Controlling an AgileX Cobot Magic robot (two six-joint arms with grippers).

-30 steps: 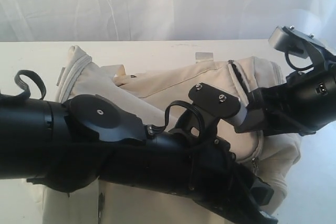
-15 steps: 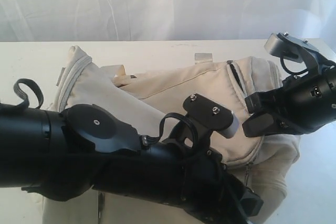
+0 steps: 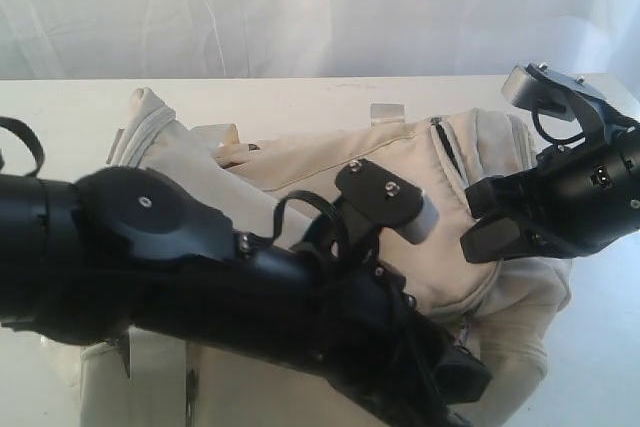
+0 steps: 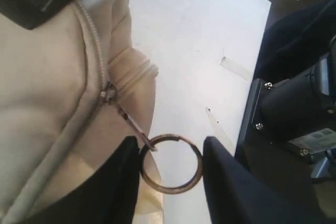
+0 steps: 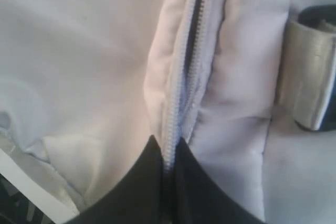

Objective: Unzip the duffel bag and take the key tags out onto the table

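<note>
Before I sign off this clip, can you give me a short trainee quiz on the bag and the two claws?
1. True or false: the right claw is shut on the zip seam of the duffel bag.
2. What sits between the fingers of the left claw? A: a metal ring. B: a red key tag. C: a webbing strap.
3. Fill in: under that ring lies the ____ duffel bag.

Key: 1 true; 2 A; 3 beige.
</note>
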